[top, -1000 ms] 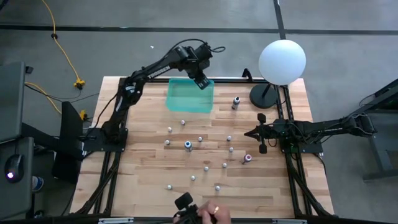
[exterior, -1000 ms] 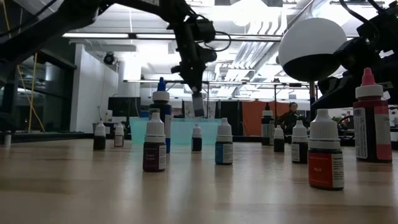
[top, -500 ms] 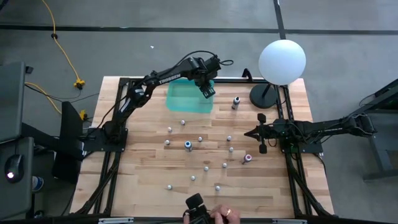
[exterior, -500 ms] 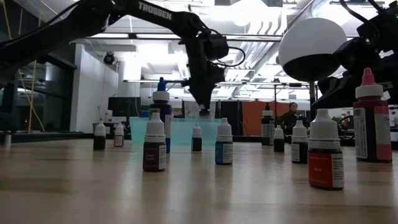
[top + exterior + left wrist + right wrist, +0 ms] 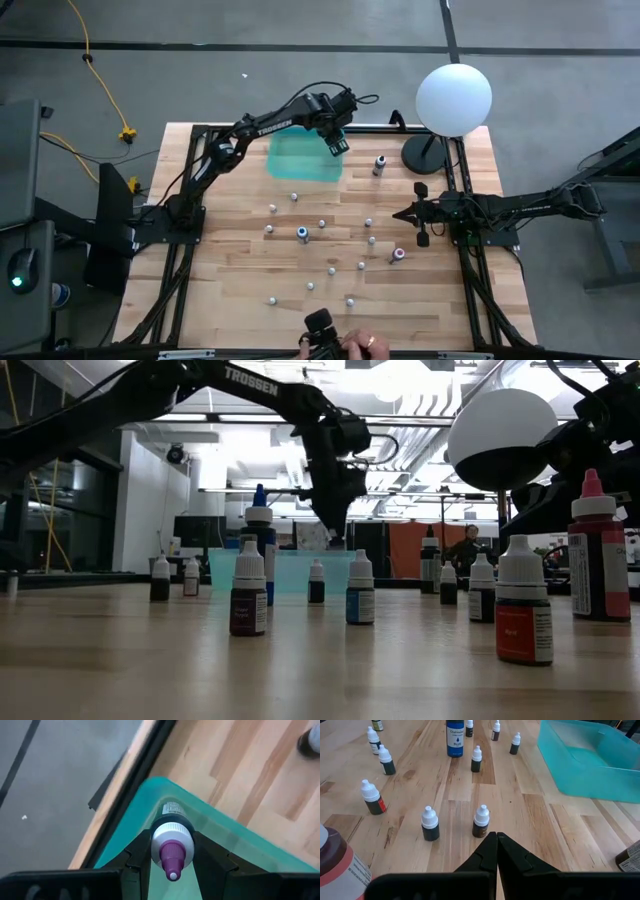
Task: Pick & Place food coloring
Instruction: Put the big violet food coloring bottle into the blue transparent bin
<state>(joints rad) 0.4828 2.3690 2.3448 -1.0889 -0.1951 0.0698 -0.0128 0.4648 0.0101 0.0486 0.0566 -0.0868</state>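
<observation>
Nearest the front edge of the table, a person's hand [image 5: 362,345] with a dark device sits just off the boards; it is clear of the work. On the wood between there and the back, about a dozen small food coloring bottles [image 5: 302,233] stand upright and scattered, well apart from one another, with a taller blue bottle [image 5: 455,738] and a dark-pink one [image 5: 598,550] among them.

The right gripper [image 5: 496,851] waits at the right side of the table, fingers pressed together, holding nothing.

At the far side, the teal bin [image 5: 290,160] sits against the back edge. The left gripper [image 5: 172,862] hangs above the bin's far right corner, clamped on a purple-tipped bottle [image 5: 172,842] just below its white collar. In the wrist view the bottle's body points down into the corner of the bin, close to the wall.

Assessment: the step in hand is the release into the bin. The bottle sits near the rim, so a drop from here could clip the wall or bounce out toward the table edge. Recommended: bring the gripper a little inward over the bin floor, lower it below rim height, then part the fingers fully and lift straight up. Whether other bottles already lie in the bin cannot be told.
</observation>
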